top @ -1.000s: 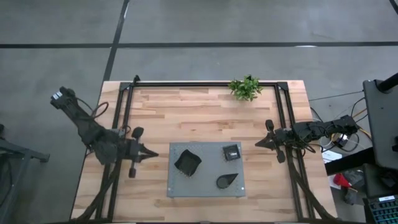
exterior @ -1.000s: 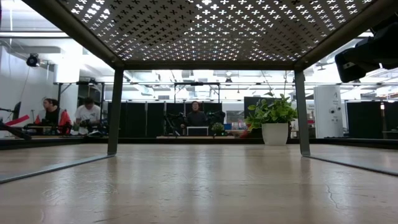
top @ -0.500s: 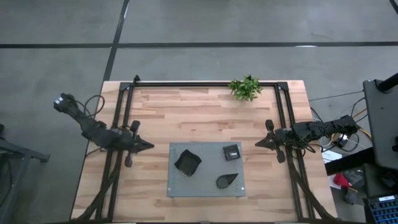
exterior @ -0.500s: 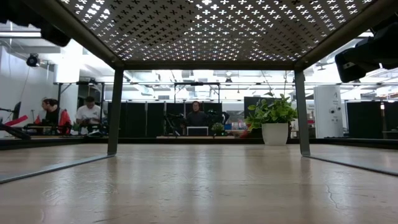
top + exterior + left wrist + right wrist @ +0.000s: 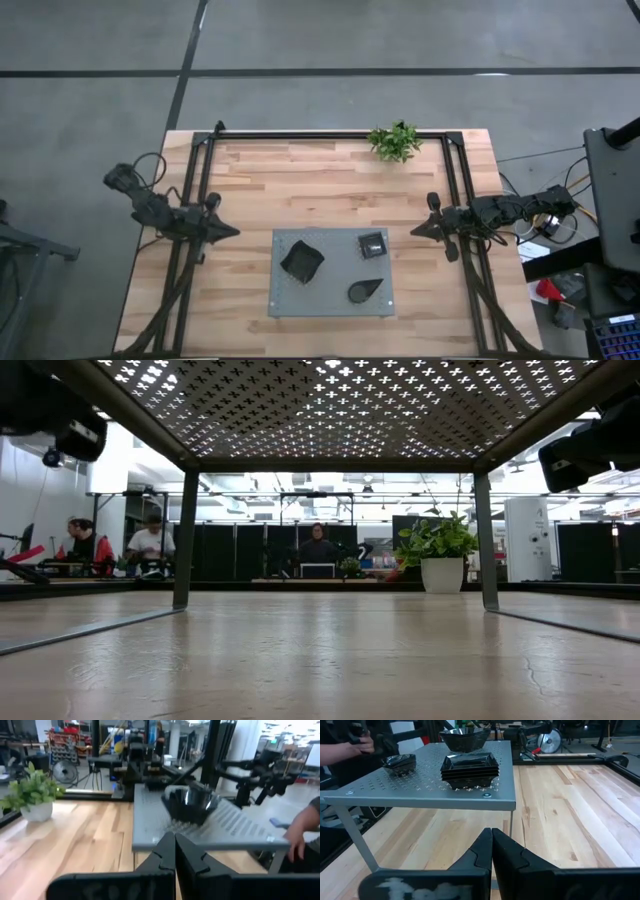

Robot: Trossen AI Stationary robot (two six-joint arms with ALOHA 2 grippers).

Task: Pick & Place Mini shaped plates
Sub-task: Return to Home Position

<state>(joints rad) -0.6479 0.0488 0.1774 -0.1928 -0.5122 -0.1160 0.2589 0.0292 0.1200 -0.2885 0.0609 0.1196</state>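
Left gripper is hanging at 9 o'clock of the perforated shelf, right gripper at 3 — jaws together on both. Homing should be retracting level, clearing the square-plate stack.

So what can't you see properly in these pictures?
Low view: the grey shelf overhead hides every plate on it.
High view: straight down, the distorted square plates are too small to count.
Left wrist view: blur smears that stack.
Right wrist view: the edge cuts off part of a person.
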